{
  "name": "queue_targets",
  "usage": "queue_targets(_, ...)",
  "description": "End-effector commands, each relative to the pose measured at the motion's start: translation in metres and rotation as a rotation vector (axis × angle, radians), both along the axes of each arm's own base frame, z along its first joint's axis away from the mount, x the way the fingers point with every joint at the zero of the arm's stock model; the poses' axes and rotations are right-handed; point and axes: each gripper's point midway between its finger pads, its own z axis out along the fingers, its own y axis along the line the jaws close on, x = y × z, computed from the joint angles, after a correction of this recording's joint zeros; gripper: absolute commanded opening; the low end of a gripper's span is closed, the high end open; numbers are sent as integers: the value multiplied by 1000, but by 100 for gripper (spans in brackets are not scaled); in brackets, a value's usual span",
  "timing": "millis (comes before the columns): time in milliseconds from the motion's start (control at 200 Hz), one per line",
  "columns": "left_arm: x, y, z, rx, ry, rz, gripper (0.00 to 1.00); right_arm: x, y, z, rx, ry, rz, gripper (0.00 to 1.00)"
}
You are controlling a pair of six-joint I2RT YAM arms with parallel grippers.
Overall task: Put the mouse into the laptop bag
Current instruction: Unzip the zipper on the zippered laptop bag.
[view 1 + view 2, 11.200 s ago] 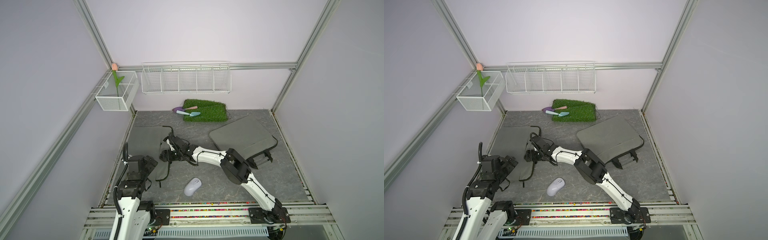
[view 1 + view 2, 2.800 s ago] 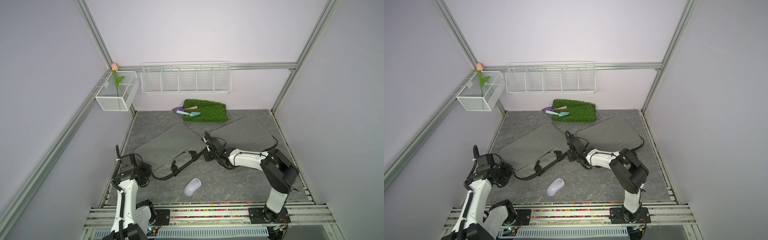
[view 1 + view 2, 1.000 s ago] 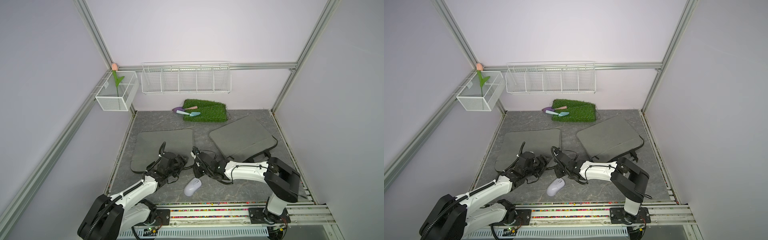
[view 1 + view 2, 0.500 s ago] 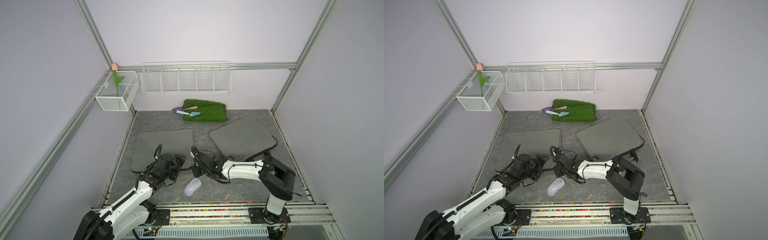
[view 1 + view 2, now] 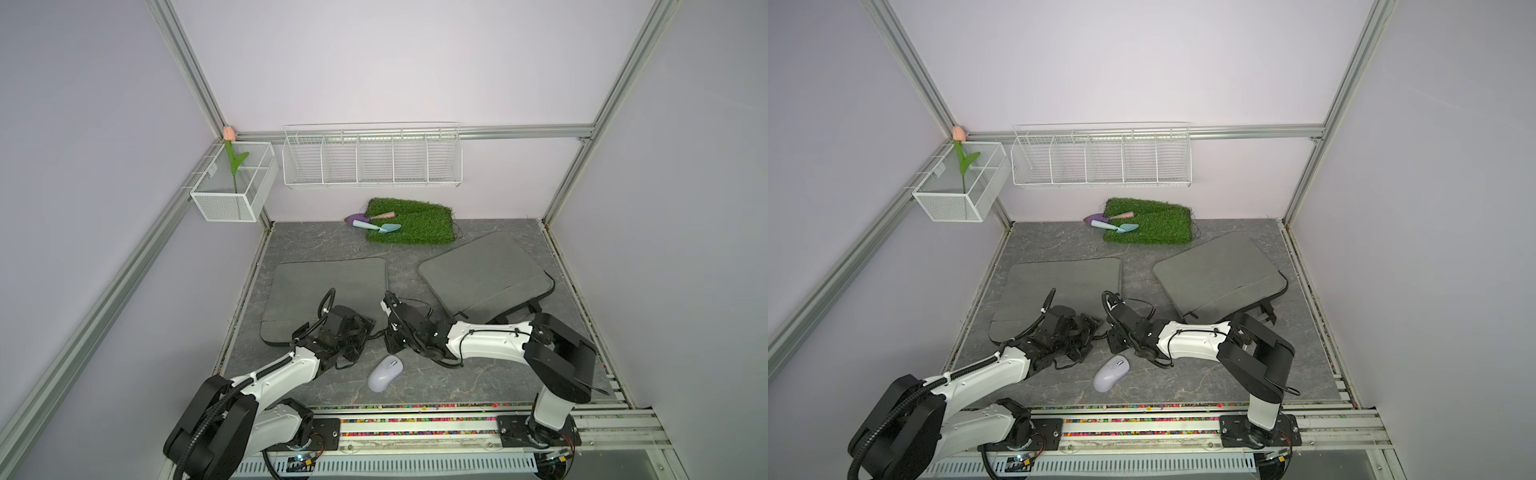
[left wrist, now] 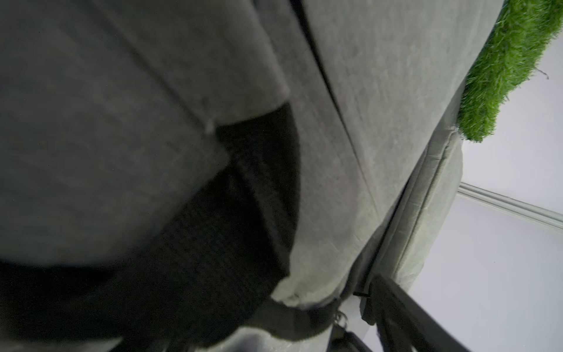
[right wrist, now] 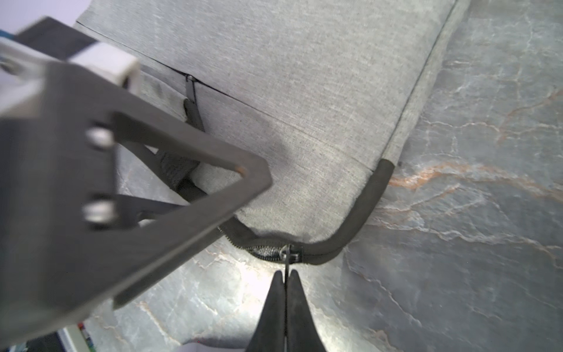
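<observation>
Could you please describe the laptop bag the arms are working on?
On the marbled table, two grey bags lie before the green turf mat. It is the laptop bag on the robot's left; unlike its skewed neighbour, its corner zipper pull is pinched by the right gripper.

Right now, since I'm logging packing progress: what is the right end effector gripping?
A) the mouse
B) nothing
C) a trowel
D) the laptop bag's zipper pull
D: in the right wrist view the right end effector is shut on the zipper pull at the laptop bag corner; the mouse lies free on the table.
</observation>
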Motion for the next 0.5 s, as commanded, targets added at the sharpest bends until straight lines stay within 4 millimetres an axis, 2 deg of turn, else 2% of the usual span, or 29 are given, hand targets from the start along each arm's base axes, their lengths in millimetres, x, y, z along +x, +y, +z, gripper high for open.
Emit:
queue_targets(0,19,-8,20,-17,-63,10,63,-4,7,19,74,-23,7,6)
queue_targets(110,19,-1,22,20,-62,26,29,-4,3,16,53,-26,3,6)
queue_targets(175,19,3,25,39,-66,33,12,-4,-1,13,37,-31,-5,6)
queue_targets(235,18,6,30,52,-76,34,2,-3,-5,11,25,-36,-11,6)
queue_targets(495,19,10,44,94,-100,16,0,-5,-19,1,-13,-38,-23,6)
